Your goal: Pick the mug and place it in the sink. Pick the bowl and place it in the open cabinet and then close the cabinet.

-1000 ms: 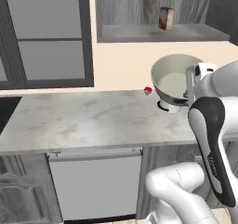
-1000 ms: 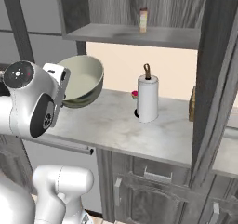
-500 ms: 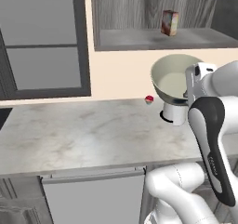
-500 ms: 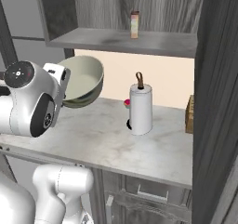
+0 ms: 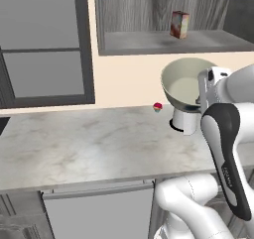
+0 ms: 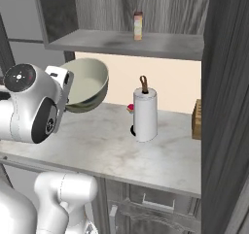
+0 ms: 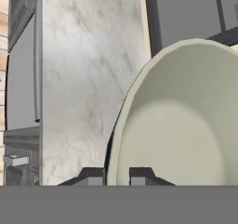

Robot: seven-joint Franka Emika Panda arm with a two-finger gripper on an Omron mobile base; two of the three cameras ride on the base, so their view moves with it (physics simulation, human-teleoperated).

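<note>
On my far left in the left base view there's a dark-framed glass door [image 5: 44, 44] up on the wall, and below it the marble table [image 5: 84, 146] runs across, with a grey drawer front [image 5: 99, 213] under its edge. Moving right, a small red thing [image 5: 158, 106] sits at the back of the table against the cream wall. Above it, the cabinet [image 5: 163, 42] stands open, its grey shelf carrying a little box [image 5: 179, 24] set upright toward the right. And here is the bowl [image 5: 184, 84], lifted clear of the table, tipped so its pale inside faces outward, hanging just below the shelf's front edge. My jaws [image 7: 116, 175] are pinching the bowl's rim: in the hand view one dark tip sits outside the wall and the other inside, with the rim [image 7: 122, 125] rising between them. Behind and under the bowl in the left base view peeks a white paper towel roll [image 5: 184, 121]. From the right base view, the bowl [image 6: 85, 85] hangs left of that roll [image 6: 145, 114], which stands upright on the table [image 6: 107, 145], apart from the bowl. Further right, a wooden block [image 6: 196, 119] rests at the back, and the cabinet's dark door [image 6: 226, 107] stands at the far right.
</note>
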